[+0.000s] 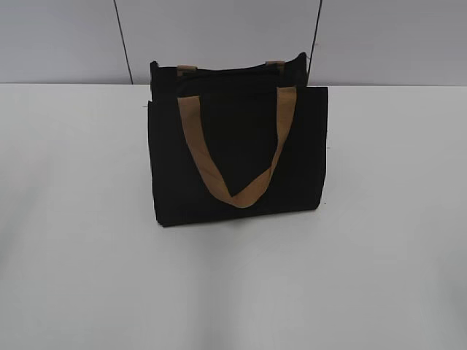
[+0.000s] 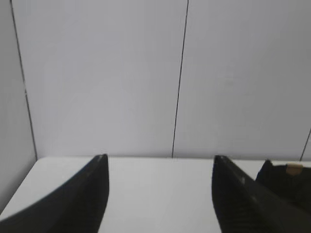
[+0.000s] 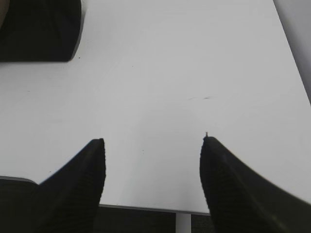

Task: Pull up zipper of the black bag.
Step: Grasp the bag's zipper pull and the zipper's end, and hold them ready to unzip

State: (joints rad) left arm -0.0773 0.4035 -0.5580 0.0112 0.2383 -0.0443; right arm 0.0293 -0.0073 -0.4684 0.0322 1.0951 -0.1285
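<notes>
Exterior view: the bag stands upright near the far edge of the tabletop, about midway between its left and right edges, one tan handle hanging down its near face. Its long axis, and so the top edge where a zip would run, lies left to right, parallel to the far edge. The zipper slider cannot be made out among the black fabric, and neither arm shows here. Left wrist view: the left end effector is spread wide and holds nothing, aimed at the back wall over the far edge; a black corner of the bag with a tan tab shows just past its right finger, so the bag lies to this arm's right and close by. Right wrist view: the right end effector is likewise spread and empty, over bare tabletop by an edge; a dark shape in the upper left corner may be the bag, well apart. Judging from this, the left arm seems nearer.
</notes>
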